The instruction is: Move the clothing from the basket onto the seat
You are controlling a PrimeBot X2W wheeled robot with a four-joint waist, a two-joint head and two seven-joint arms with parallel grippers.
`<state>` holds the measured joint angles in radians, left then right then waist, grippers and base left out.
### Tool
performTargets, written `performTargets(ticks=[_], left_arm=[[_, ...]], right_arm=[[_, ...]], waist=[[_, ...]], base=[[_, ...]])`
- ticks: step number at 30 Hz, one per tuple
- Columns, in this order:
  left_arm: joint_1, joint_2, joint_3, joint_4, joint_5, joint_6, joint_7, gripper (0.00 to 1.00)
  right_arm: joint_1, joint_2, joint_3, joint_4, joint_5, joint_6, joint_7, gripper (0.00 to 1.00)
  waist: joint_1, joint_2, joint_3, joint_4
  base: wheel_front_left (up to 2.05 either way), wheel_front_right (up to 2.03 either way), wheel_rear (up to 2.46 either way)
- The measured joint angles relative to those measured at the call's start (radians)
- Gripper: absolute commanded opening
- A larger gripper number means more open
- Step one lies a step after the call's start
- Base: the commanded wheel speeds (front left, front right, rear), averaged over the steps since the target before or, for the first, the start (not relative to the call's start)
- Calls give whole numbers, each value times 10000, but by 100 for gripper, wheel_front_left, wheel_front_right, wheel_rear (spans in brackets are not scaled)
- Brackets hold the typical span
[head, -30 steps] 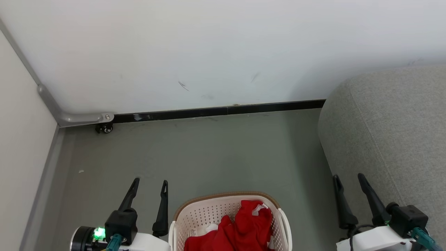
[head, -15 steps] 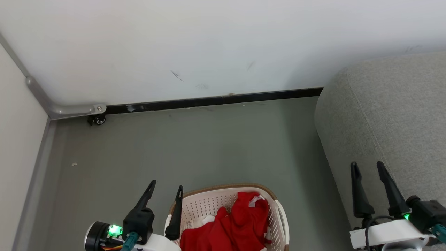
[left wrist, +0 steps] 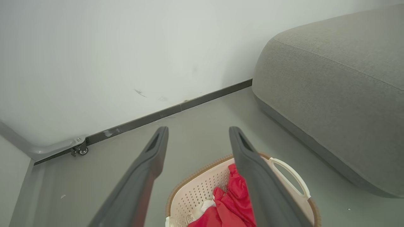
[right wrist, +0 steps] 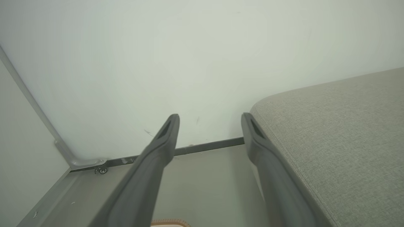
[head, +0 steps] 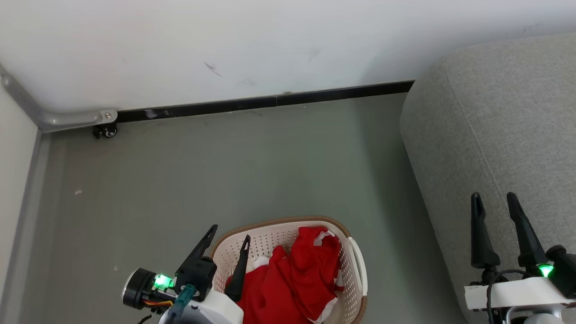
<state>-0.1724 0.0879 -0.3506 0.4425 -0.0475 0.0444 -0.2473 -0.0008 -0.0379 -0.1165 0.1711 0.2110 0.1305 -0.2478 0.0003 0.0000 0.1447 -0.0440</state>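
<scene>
The cream laundry basket (head: 279, 220) sat on the grey floor (head: 225, 162) at 6 o'clock in the head view. The red clothing (head: 292, 279) lay heaped inside it, white trim showing. The left gripper (head: 229, 232) hung at the basket's 9 o'clock rim, fingers spread apart and empty, one on either side of the rim in that view. At 3 o'clock stood the light-grey sofa (head: 495, 112). The right gripper (head: 492, 196) was over its near edge, fingers likewise apart, holding nothing.
</scene>
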Motion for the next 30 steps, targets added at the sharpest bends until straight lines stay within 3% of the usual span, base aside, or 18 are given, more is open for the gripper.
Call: performTargets(ticks=[30], left_arm=[[-1850, 90, -219, 2113, 345, -284, -10, 100]], right_arm=[[-1622, -6, 336, -1829, 29, 0, -44, 100]], waist=[[-1, 0, 2879, -774]], base=[[0, 0, 0]])
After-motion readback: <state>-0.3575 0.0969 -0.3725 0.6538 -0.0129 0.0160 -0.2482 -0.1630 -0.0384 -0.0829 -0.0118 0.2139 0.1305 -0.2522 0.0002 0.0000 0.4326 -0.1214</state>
